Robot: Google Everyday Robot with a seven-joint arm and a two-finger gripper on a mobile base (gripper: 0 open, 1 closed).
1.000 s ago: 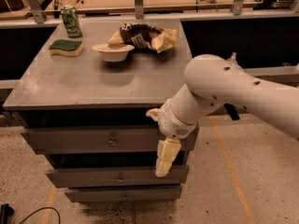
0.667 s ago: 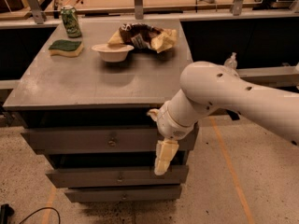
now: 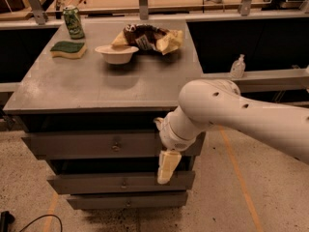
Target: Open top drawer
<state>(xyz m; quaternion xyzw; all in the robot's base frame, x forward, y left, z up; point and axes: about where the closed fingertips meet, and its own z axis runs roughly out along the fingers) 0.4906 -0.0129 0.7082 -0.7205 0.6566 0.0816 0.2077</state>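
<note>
The top drawer (image 3: 72, 145) is the widest grey metal front of three, right under the cabinet top, with a small round knob (image 3: 116, 144) at its centre. A dark gap shows above the front. My gripper (image 3: 165, 169) hangs downward on the white arm (image 3: 217, 111), in front of the right end of the top drawer front, well right of the knob. Its cream tip reaches down to the middle drawer (image 3: 96, 183). It holds nothing that I can see.
On the cabinet top (image 3: 96, 83) stand a green can (image 3: 74, 21), a green sponge (image 3: 68, 48), a white bowl (image 3: 116, 53) and a crumpled snack bag (image 3: 147, 36). The bottom drawer (image 3: 120, 200) is narrowest. A small bottle (image 3: 237, 66) stands on a shelf at right. A black cable (image 3: 29, 221) lies on the floor.
The arm has shifted a little to the left and down, bringing the gripper slightly left along the drawer front. The drawers look unchanged.
</note>
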